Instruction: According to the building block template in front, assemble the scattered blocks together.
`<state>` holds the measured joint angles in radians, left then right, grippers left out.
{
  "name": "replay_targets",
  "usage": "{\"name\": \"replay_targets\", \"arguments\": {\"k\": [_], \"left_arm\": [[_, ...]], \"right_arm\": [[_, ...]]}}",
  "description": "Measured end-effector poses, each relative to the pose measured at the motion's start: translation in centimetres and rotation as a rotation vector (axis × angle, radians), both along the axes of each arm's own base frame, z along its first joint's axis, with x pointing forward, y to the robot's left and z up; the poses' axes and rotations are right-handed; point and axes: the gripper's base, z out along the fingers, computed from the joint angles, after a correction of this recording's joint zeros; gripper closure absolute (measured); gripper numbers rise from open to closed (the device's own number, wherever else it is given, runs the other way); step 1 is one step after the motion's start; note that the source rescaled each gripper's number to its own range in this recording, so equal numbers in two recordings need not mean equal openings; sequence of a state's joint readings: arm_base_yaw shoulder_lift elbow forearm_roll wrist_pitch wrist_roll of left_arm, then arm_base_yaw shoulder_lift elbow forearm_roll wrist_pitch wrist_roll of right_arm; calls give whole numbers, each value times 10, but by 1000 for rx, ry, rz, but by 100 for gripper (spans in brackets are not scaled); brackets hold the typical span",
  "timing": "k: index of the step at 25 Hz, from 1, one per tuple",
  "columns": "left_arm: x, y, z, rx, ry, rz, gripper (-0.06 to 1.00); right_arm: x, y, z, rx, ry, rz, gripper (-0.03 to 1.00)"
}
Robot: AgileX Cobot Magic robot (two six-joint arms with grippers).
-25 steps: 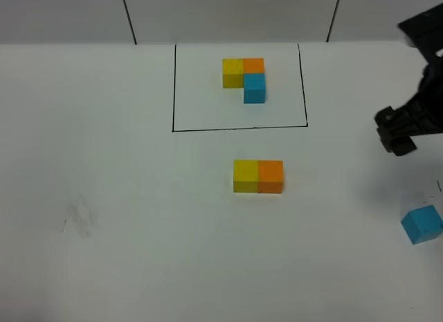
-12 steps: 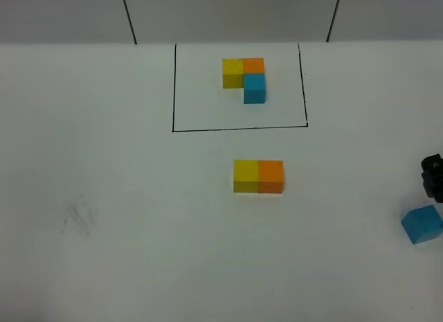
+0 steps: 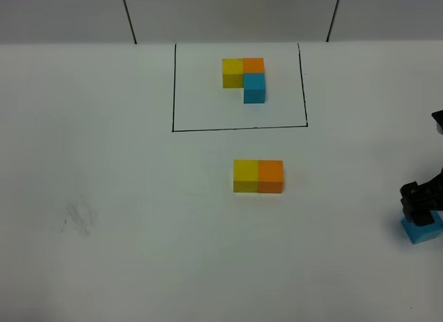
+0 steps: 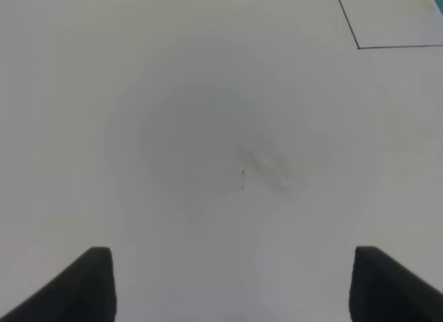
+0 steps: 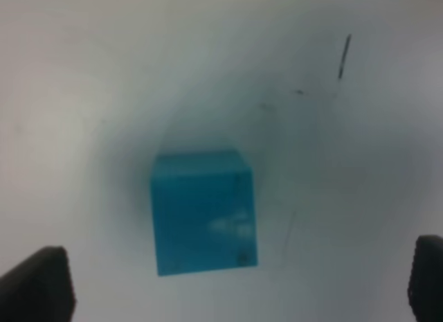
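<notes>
Exterior high view: the right gripper [image 3: 418, 200] hangs at the right edge of the white tabletop [image 3: 124, 197], directly over the matte sky-blue cube [image 3: 423, 233] and partly covering it. In the right wrist view its jaws stand wide apart, and the cube lies ahead of the gap, untouched. The matte yellow cube [image 3: 246, 176] and the matte orange cube [image 3: 270, 176] sit touching side by side near the middle, just below the black-framed L-shaped template cluster [image 3: 245, 78]. The left gripper [image 4: 242, 287] holds its jaws spread over bare tabletop.
</notes>
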<state>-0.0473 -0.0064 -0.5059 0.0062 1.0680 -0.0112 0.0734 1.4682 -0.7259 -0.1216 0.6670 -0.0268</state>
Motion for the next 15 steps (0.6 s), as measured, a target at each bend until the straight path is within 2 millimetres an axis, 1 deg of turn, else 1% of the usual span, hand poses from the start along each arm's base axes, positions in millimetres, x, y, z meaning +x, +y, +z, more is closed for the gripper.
{"name": "replay_targets", "arguments": {"k": [6,15], "left_arm": [[0,0,0,0,0,0,46],[0,0,0,0,0,0,46]], "right_arm": [[8,1,-23,4,59,-1,0],[14,2,-50,5,126,1,4]]}}
